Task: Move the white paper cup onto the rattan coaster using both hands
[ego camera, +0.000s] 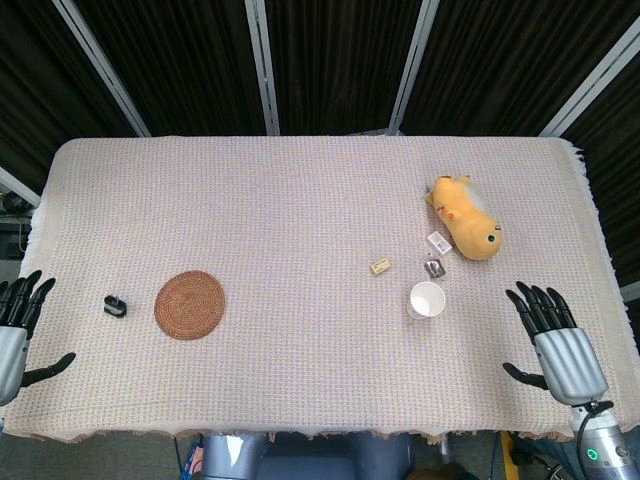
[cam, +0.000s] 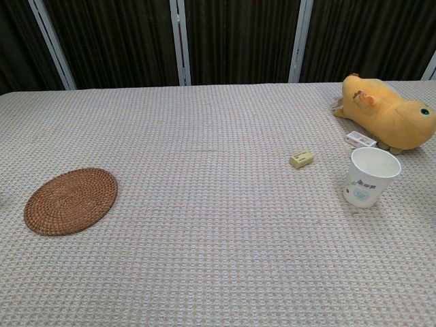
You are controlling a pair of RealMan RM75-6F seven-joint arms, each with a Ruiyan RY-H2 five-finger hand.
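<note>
Nearest our own body, at the front edge of the table [ego camera: 300, 180], we have both hands out and holding nothing: the right hand [ego camera: 555, 340] sits at the front right with its fingers spread and pointing away from us, and the left hand [ego camera: 15, 325] lies at the far left edge, partly cut off by the frame, fingers likewise apart. Neither shows in the chest view. A little further in, the white paper cup [cam: 370, 177] stands upright on the woven cloth, mouth open to the ceiling, near our right hand but not touched by it. Well apart from it on our left lies the rattan coaster [cam: 70, 200], flat and bare, with a small black object [ego camera: 115, 306] just beside it toward the left edge. We judge the cup to be light and thin-walled, easy to crush or tip, so we would take it gently around the middle of its wall, not at the rim, and pass it across to the left hand. Just beyond the cup lie a small tan block [cam: 301, 159] and a small white packet [cam: 360, 139], and behind those the yellow plush toy [cam: 385, 112] on its side.
</note>
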